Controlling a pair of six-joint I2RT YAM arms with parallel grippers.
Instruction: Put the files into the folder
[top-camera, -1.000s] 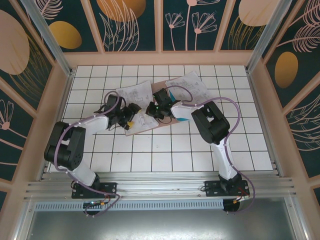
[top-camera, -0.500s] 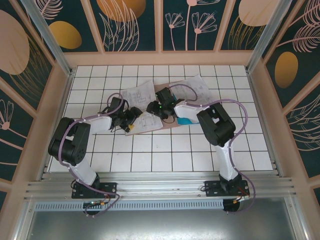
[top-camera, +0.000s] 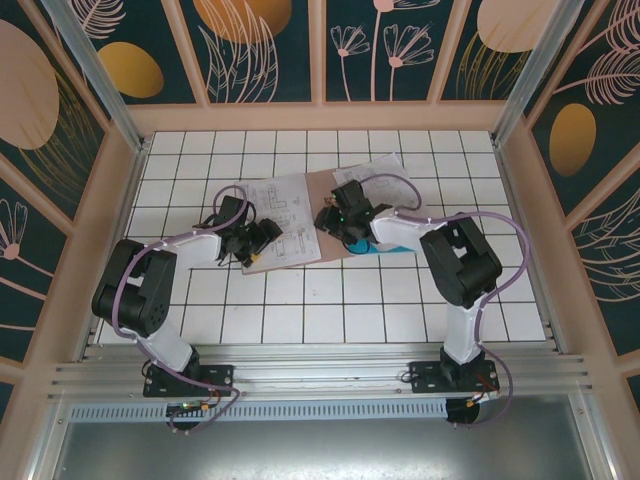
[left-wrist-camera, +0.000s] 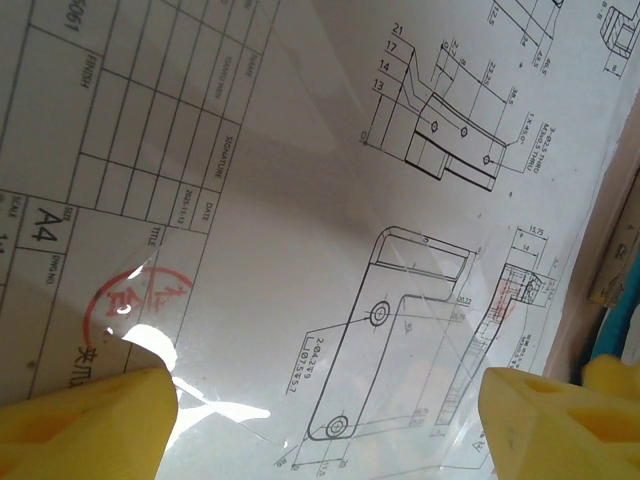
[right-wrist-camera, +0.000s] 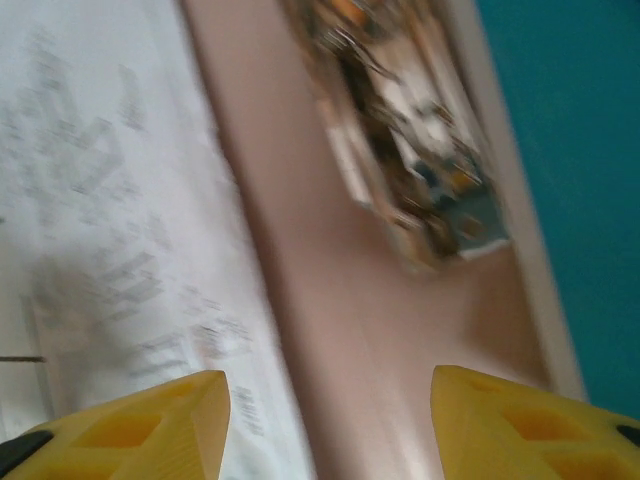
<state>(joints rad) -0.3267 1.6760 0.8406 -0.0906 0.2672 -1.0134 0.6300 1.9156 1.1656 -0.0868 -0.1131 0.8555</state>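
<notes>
The pinkish-brown folder lies flat on the tiled table, mostly covered. A white printed sheet rests across its left part, and a second printed sheet lies at its right rear. A cyan-blue sheet peeks out at the front right, beside the right arm. My left gripper sits at the left sheet's near edge. In the left wrist view it is open, low over the glossy drawing. My right gripper is open over the folder, between the white sheet and the cyan.
The white-tiled table has open tiles in front of the papers. Pink frame walls close in the left, right and back sides. Both arms reach in from the near edge, their cables looping above the table.
The left white sheet now lies flatter and further to the front over the folder. My right gripper and arm have swung to the right. The left gripper has hardly moved.
</notes>
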